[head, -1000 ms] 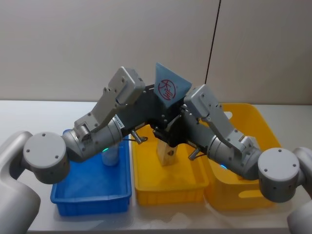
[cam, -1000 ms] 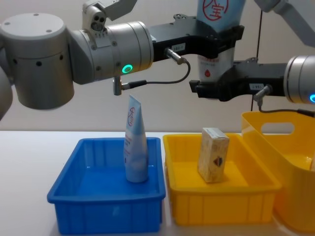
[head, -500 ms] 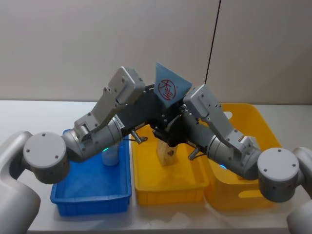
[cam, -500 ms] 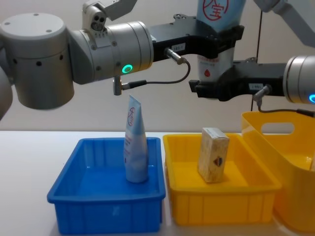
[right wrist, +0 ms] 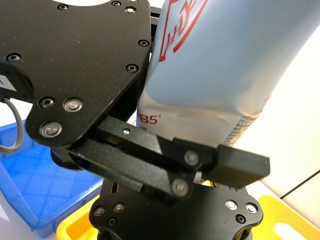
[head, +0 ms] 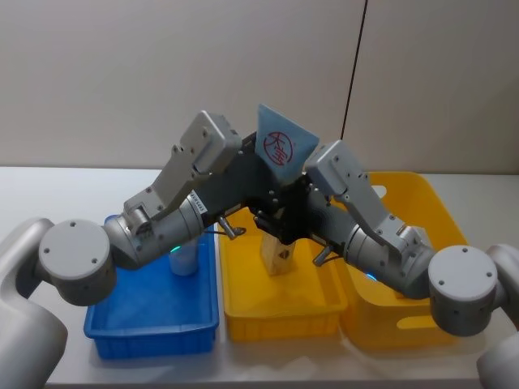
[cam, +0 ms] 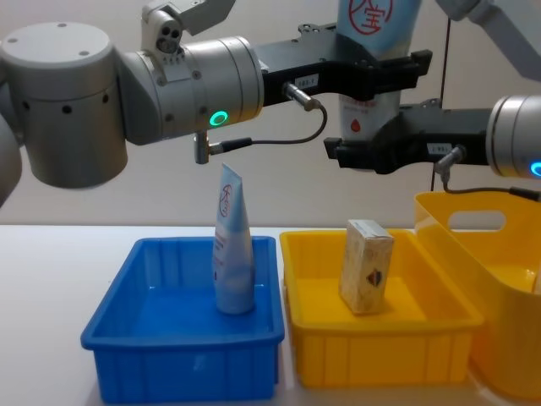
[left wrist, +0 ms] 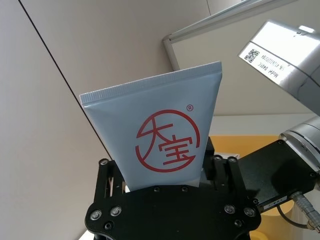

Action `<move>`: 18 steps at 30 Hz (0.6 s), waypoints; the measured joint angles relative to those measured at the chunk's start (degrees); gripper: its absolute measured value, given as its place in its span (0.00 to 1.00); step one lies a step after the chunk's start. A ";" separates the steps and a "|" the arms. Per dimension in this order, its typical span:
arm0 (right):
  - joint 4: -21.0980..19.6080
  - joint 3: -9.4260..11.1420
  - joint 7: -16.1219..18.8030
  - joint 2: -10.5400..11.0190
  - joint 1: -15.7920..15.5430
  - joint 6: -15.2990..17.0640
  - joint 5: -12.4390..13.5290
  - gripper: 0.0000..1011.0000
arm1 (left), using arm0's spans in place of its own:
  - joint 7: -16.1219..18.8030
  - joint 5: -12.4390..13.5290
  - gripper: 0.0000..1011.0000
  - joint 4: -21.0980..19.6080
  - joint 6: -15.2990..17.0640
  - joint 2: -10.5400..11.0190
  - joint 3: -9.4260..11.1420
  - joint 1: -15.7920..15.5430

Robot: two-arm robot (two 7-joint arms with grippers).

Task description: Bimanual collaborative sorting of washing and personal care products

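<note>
A light-blue pouch (head: 280, 150) with a red circle logo hangs upright in the air above the middle yellow bin (head: 280, 320). My right gripper (cam: 372, 148) is shut on the pouch's (cam: 376, 25) lower end. My left gripper (cam: 382, 72) sits just above it, open, its fingers (left wrist: 222, 167) slightly clear of the pouch's (left wrist: 160, 140) side edges. In the right wrist view the pouch (right wrist: 225, 60) rises out of my right gripper (right wrist: 200, 165). A slim blue-white tube (cam: 230, 245) stands in the blue bin (cam: 182, 372). A beige carton (cam: 366, 266) stands in the yellow bin (cam: 380, 364).
A larger yellow basket (cam: 499, 279) with a handle slot stands right of the yellow bin. All three containers sit side by side near the front edge of the white table (head: 49, 194). A grey wall is behind.
My left gripper's fingers have spread a little off the pouch's edges. The pouch has stayed in place; the right gripper keeps its hold. The bins, tube and carton have not moved.
</note>
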 joint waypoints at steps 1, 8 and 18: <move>0.00 0.00 0.00 0.00 0.00 0.00 0.00 0.64 | 0.00 0.00 0.78 0.00 0.00 0.00 0.00 0.00; 0.19 0.18 0.05 0.17 0.26 -0.05 0.32 0.64 | 0.00 0.00 0.95 0.00 0.00 0.00 0.00 0.00; 0.95 2.01 -1.23 1.13 0.63 -0.06 1.23 0.64 | 0.00 0.00 0.99 0.00 0.00 0.00 0.00 0.00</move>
